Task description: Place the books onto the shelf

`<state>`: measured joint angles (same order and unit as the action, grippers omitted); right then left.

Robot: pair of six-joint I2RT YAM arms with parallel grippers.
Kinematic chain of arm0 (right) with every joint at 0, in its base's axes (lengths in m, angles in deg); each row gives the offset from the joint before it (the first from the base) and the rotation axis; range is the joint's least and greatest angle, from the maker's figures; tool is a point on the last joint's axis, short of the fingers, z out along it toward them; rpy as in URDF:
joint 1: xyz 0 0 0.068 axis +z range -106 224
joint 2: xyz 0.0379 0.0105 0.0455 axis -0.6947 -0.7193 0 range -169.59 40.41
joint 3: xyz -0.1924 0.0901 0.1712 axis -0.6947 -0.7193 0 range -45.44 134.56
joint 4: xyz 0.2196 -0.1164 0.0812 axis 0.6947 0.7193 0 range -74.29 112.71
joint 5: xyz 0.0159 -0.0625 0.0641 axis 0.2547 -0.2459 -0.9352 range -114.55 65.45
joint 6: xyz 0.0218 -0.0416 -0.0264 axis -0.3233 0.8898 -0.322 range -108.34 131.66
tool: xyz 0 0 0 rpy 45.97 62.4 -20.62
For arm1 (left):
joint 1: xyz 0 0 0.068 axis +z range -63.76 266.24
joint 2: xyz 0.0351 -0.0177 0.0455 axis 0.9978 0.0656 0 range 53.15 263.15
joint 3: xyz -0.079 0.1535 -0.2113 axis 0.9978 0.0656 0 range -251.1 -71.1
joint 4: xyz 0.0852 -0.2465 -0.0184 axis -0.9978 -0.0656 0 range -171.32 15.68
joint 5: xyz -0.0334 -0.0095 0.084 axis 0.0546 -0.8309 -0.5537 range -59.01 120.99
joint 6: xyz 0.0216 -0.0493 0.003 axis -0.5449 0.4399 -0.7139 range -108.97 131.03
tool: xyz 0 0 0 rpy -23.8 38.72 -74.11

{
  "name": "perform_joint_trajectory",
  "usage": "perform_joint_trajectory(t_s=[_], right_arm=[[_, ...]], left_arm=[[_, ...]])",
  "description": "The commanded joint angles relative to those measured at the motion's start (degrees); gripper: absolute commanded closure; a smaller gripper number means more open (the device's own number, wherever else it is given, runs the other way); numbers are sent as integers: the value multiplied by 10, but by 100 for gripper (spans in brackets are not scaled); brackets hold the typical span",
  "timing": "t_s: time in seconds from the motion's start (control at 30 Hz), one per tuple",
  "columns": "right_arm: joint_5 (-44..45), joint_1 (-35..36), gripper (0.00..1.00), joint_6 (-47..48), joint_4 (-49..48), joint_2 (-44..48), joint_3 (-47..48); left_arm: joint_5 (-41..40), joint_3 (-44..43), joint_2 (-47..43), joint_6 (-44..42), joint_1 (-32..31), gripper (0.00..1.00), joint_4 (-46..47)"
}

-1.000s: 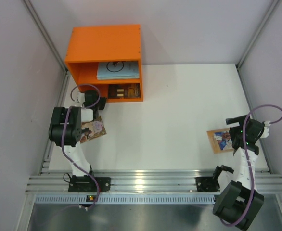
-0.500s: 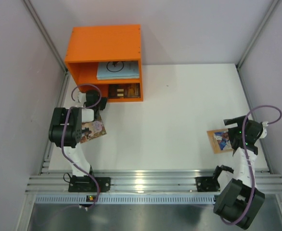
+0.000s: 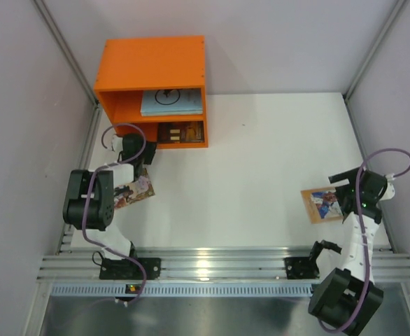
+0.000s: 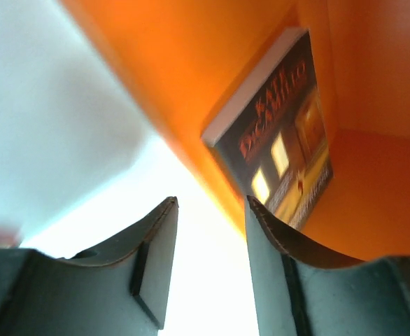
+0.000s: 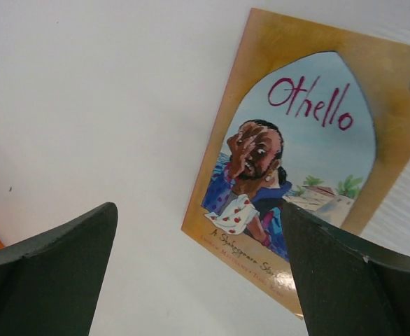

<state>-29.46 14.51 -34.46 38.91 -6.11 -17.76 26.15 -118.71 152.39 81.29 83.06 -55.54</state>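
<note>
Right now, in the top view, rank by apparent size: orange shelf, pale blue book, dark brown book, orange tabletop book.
1. Bright orange boxy shelf.
2. Pale blue paperback book.
3. Dark brown paperback book and orange-bordered Othello paperback look alike, both partly hidden.

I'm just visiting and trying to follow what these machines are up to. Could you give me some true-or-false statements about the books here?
1. The dark brown book lies in the shelf's lower compartment. True.
2. The right gripper is clamped on the Othello book. False: its jaws stand wide open over the book, which lies on the table.
3. The pinkish book is on the shelf. False: it lies on the table.
4. The left gripper holds nothing. True.
</note>
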Motion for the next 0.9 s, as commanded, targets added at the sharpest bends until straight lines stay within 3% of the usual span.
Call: perform_joint_trajectory(t_s=[0.0, 0.17, 0.33, 0.4, 0.57, 0.87], right_arm=[[95, -8, 0, 34, 113, 25, 41], [132, -8, 0, -3, 173, 95, -10], [139, -10, 0, 20, 107, 88, -52], [147, -9, 0, 33, 78, 47, -48], [57, -10, 0, 88, -24, -64, -36], [-73, -6, 2, 157, -159, -241, -50]], left_arm=[[13, 51, -71, -14, -2, 53, -10], [9, 155, -168, -46, -26, 51, -1], [83, 166, -221, -119, -39, 52, -31], [86, 167, -255, -149, -75, 52, -60], [129, 196, -295, -179, -138, 49, -35], [158, 180, -247, -214, -147, 50, -56]])
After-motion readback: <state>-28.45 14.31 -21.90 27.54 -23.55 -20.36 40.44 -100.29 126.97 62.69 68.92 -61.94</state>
